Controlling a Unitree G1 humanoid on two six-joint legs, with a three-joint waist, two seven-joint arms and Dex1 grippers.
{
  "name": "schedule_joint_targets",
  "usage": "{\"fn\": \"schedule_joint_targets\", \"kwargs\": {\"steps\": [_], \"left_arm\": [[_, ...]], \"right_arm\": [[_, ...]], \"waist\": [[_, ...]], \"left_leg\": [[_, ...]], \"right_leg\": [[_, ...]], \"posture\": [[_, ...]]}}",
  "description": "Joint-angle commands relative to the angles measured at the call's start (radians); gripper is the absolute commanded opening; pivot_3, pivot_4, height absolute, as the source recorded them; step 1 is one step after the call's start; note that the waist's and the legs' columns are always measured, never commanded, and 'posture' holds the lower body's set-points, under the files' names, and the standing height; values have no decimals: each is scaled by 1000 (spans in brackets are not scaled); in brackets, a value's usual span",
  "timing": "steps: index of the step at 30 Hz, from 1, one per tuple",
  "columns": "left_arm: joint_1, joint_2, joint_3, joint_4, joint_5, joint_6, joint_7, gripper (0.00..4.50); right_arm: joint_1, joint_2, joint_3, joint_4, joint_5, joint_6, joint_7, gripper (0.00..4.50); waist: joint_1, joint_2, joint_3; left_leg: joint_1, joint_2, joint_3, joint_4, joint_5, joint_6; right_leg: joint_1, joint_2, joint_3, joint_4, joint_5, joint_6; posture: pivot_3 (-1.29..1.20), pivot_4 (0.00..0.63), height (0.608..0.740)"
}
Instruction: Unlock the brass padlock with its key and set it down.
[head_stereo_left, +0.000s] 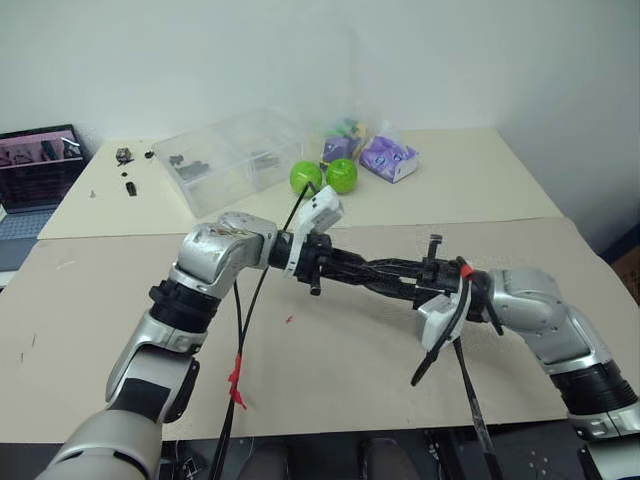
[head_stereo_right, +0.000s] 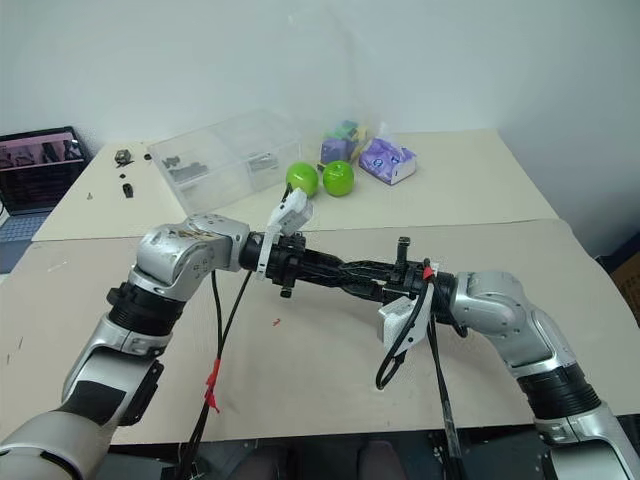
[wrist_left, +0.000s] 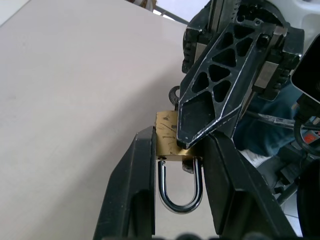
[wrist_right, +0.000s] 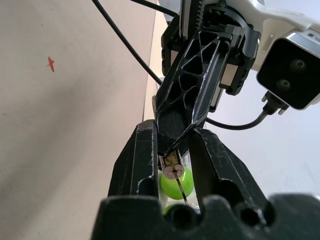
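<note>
The left gripper (wrist_left: 177, 150) is clamping the brass padlock (wrist_left: 167, 141) by its body, held in the air above the table (head_stereo_left: 350, 350), silvery shackle pointing back toward the wrist. The right gripper (wrist_right: 172, 160) is meeting it tip to tip, fingers nearly closed around a small round metal end (key or lock, hard to tell). No writing is showing on the brass.

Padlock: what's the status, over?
Left claw shut on brass padlock, midair. Right claw at its far end. Green apples far back, not blocking.
</note>
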Motion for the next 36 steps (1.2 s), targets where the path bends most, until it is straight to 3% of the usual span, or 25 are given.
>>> {"fn": "schedule_joint_targets", "kwargs": {"steps": [1,11,13,16,36], "left_arm": [[-15,-5,-13,-37,-20,18,-6,833],[-11,-2,-10,-50,-23,24,-3,833],[-11,-4,-11,-50,-23,23,-2,833],[-8,-10,-14,-49,-20,19,2,833],[-30,-1,-25,-45,-17,7,-12,833]], "right_arm": [[-13,1,-22,-23,0,-13,-23,526],[-18,2,-25,-9,8,0,-35,514],[-17,2,-26,-11,17,4,-34,1496],[-17,3,-28,-12,2,5,-40,2449],[-5,-17,-31,24,-20,-26,-54,2449]], "waist": [[0,0,0],[0,0,0],[1,0,0],[1,0,0],[0,0,0]], "left_leg": [[0,0,0,0,0,0],[0,0,1,0,0,0],[0,0,1,0,0,0],[0,0,2,0,0,0],[0,-1,2,0,0,0]], "right_leg": [[0,0,0,0,0,0],[0,0,2,0,0,0],[0,0,2,0,0,0],[0,0,2,0,0,0],[0,0,3,0,0,0]], "posture": [[0,150,740],[0,150,740],[0,150,740],[0,150,740],[0,150,740]]}}
